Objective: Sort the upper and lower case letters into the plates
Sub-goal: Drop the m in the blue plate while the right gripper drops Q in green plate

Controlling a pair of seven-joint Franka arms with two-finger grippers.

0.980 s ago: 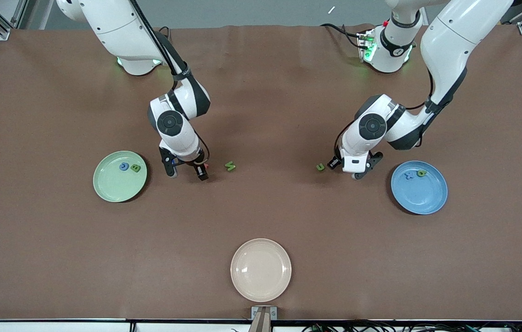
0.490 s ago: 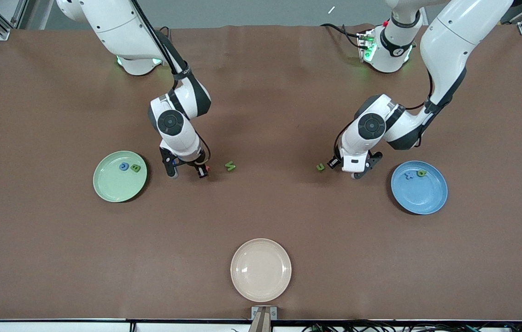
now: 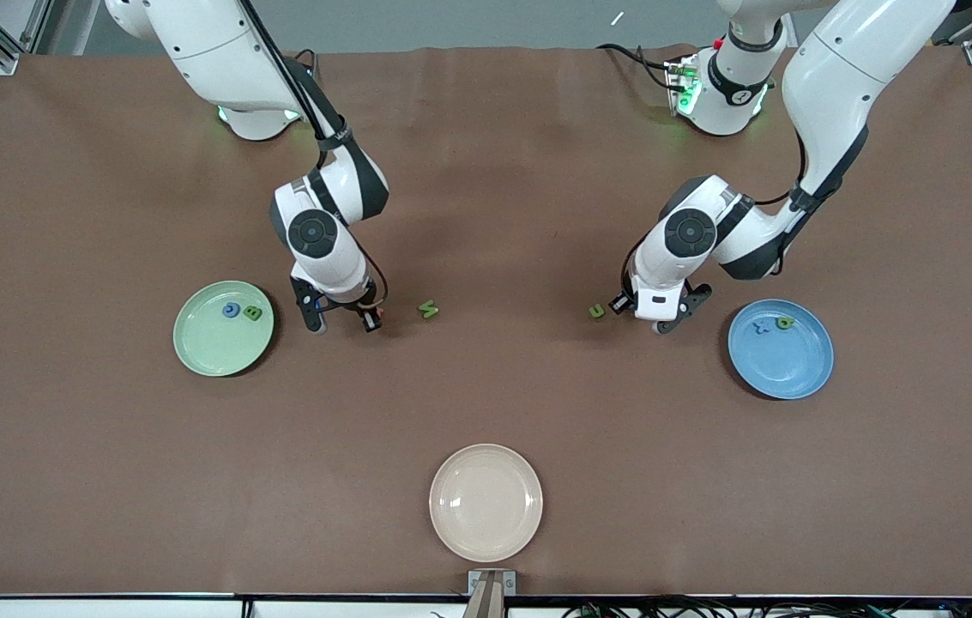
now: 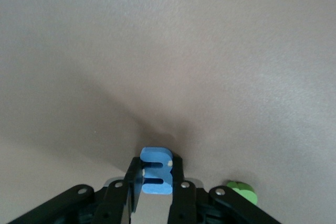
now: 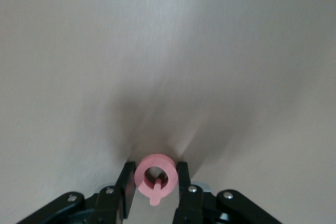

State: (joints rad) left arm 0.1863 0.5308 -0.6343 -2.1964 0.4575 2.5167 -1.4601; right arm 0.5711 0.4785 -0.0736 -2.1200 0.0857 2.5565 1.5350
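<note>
My left gripper (image 4: 156, 167) is shut on a blue letter (image 4: 157, 178) that stands upright between its fingers, low over the table. It hangs beside a green letter (image 3: 596, 312), between that letter and the blue plate (image 3: 794, 373). My right gripper (image 5: 156, 173) is shut on a red ring-shaped letter (image 5: 155, 168). In the front view the right gripper (image 3: 370, 321) is between the pale green plate (image 3: 207, 352) and another green letter (image 3: 428, 309). The green plate holds a blue letter (image 3: 231, 310) and a green one (image 3: 252, 313). The blue plate holds a blue letter (image 3: 762, 326) and a green one (image 3: 785, 323).
A cream-beige plate (image 3: 486, 502) sits near the table's front edge, at the middle, with nothing in it. Brown table surface (image 3: 494, 386) stretches between it and the two grippers. In the left wrist view the green letter (image 4: 242, 191) lies close beside the fingers.
Both grippers have closed, the left on the blue letter and the right on the red one. The right hand has shifted slightly toward the green plate.
</note>
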